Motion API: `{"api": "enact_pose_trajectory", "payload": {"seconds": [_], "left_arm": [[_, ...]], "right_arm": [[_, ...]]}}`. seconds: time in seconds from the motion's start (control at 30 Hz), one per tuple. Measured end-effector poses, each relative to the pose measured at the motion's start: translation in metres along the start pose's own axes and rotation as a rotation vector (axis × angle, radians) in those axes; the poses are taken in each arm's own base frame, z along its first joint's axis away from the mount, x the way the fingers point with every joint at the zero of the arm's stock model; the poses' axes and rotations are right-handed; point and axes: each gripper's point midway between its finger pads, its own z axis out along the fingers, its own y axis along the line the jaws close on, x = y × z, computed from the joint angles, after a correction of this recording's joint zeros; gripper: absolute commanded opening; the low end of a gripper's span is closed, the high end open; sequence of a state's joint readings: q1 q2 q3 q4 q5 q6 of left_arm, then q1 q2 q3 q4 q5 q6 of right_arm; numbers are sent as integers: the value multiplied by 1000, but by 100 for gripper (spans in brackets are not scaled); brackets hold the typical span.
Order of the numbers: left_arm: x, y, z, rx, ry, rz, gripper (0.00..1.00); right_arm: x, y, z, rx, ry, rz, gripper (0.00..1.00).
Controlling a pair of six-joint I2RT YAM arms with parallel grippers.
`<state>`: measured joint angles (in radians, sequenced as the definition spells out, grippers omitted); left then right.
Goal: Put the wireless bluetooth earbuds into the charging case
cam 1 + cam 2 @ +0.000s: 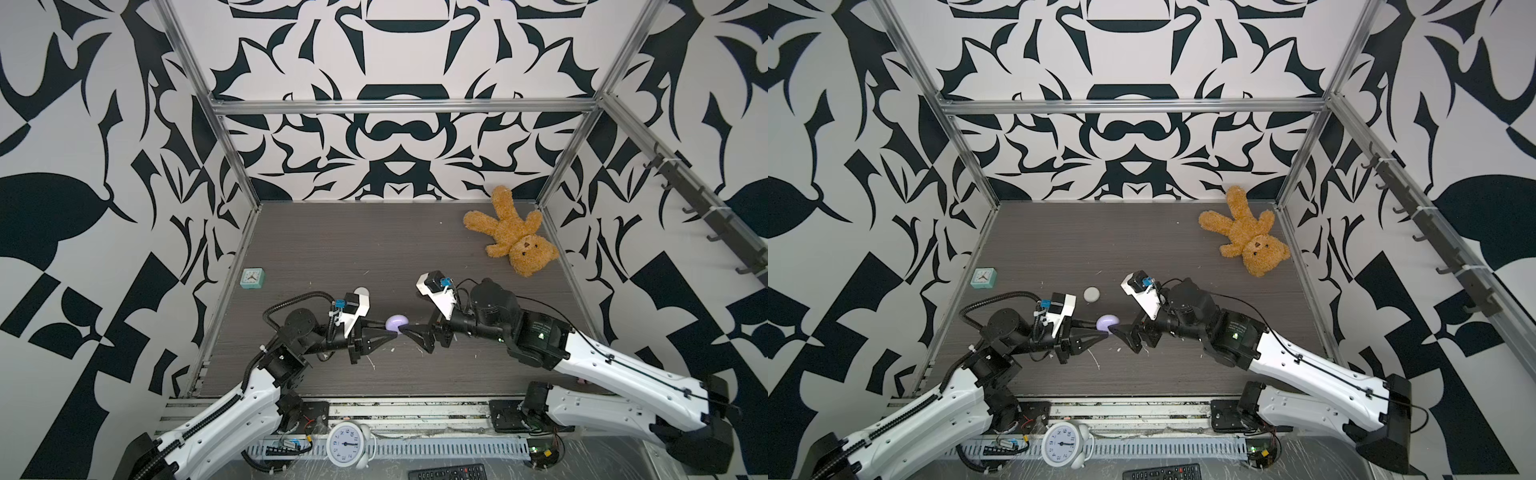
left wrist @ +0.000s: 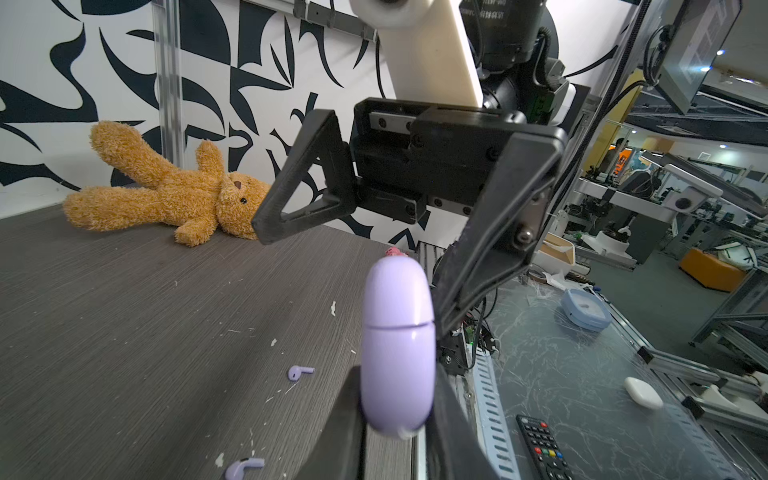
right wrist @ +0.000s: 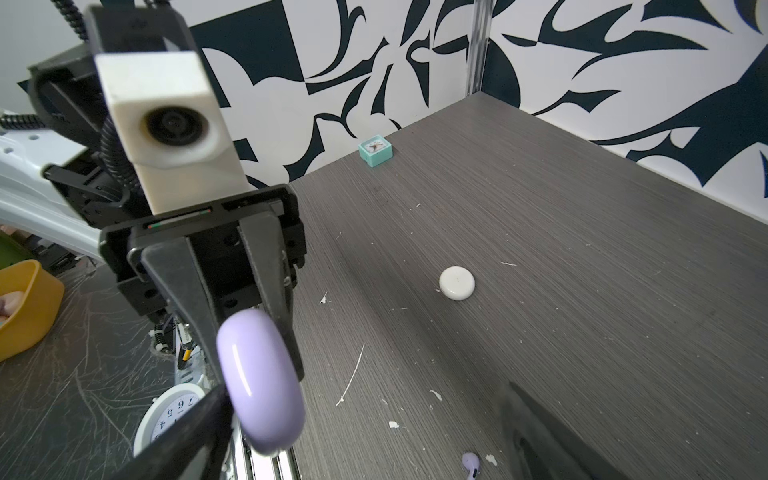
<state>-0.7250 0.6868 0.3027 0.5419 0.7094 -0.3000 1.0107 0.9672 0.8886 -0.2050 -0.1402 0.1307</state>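
Evidently the arms meet over the near middle of the table [image 1: 332, 249] so that one can steady what the other works on. The left gripper [image 1: 392, 331] is clamped tight on the purple charging case [image 2: 397, 345], holding it on edge and, as far as the wrist views show, clear of the tabletop. The case's seam reads as a thin closed line, so the lid is shut.

The right gripper [image 1: 415, 340] faces it with jaws spread wide and holds nothing. One finger lies just beside or against the case's free half and the other stands well apart. That suggests the left grip is there to brace the base while the right works the lid open, though whether the finger truly touches cannot be told.

Directly below, two pale purple earbuds [image 2: 300, 371] lie loose on the table among white flecks, near each other but apart, none yet in a case. They seem left within easy reach for when the lid opens. No white earbuds can be made out.

A little farther and to the left, the white case [image 1: 1091, 294] sits flat and closed, untouched. Farther left is a mint clock [image 1: 983, 277]. Far right lies a teddy bear [image 1: 1246, 237], well out of the work.
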Motion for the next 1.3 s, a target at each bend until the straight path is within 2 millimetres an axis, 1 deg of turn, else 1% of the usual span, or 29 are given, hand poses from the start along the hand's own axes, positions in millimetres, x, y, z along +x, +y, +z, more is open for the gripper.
{"api": "enact_pose_trajectory", "payload": {"seconds": [0.23,0.37,0.47,0.67,0.77,0.83,0.93,1.0,1.03,1.1,1.2,1.3], "left_arm": [[0,3,0,-12,0,-10,0],[1,-4,1,21,4,-4,0],[0,-5,0,25,2,-1,0],[-1,-6,-1,24,-2,26,0],[-4,-9,-4,18,-8,80,0],[-5,-12,-6,16,-3,125,0],[-13,-16,-9,8,3,199,0],[-20,-18,-11,-5,7,258,0],[-24,-19,-13,-15,7,290,0],[-26,-20,-15,-34,5,333,0],[-23,-18,-21,-68,-5,379,0],[-17,-14,-24,-95,-3,397,0]], "right_arm": [[-4,-6,-4,44,-20,-1,100],[-7,-16,-6,95,-32,5,100],[-7,-19,-6,112,-33,8,100],[-8,-18,-8,111,-30,19,100],[-16,-16,-17,111,-42,40,100],[-28,-19,-28,143,-56,67,100],[-47,-31,-44,233,-82,122,100],[-53,-42,-54,301,-90,170,100],[-52,-49,-58,340,-85,199,100],[-42,-63,-62,409,-54,253,100],[-13,-83,-61,510,33,332,100],[23,-97,-59,581,126,389,99]]}}
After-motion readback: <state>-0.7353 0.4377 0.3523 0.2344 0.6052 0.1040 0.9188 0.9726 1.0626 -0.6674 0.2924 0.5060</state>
